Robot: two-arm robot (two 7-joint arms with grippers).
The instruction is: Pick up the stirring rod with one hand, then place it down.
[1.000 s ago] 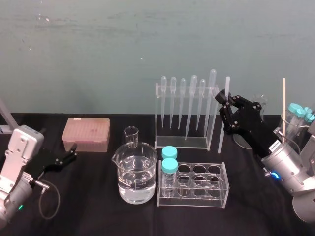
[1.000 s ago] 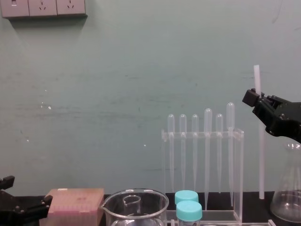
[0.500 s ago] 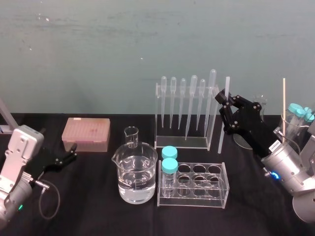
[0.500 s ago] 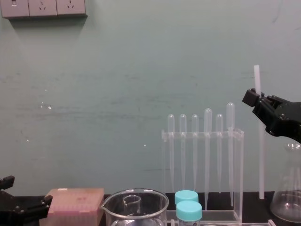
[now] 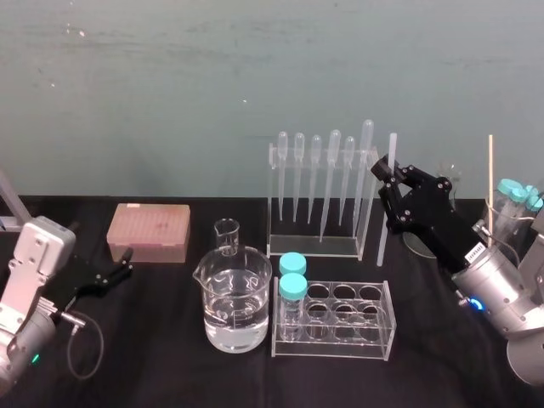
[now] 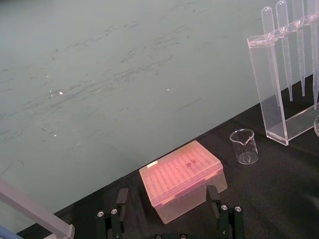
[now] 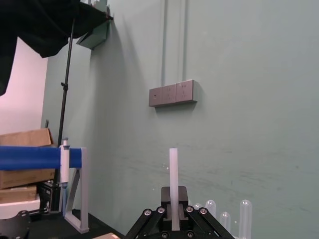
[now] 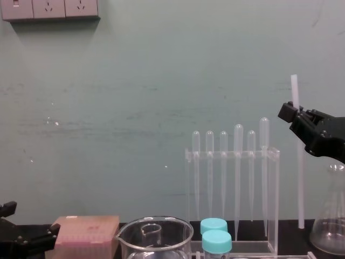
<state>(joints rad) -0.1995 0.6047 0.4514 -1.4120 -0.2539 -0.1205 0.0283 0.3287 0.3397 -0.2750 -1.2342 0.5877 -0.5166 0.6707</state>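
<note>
- Little has changed: right gripper (image 5: pixel 382 167) stays clamped on the rod (image 5: pixel 384 221), high up, keeping it vertical.
- Left gripper (image 5: pixel 126 262) parked, jaws wide apart, empty.

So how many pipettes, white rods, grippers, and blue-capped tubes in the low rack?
Pipettes: 6
White rods: 1, held by the right gripper
Grippers: 2, with the left gripper parked at the left
Blue-capped tubes: 2
Total: 11
</note>
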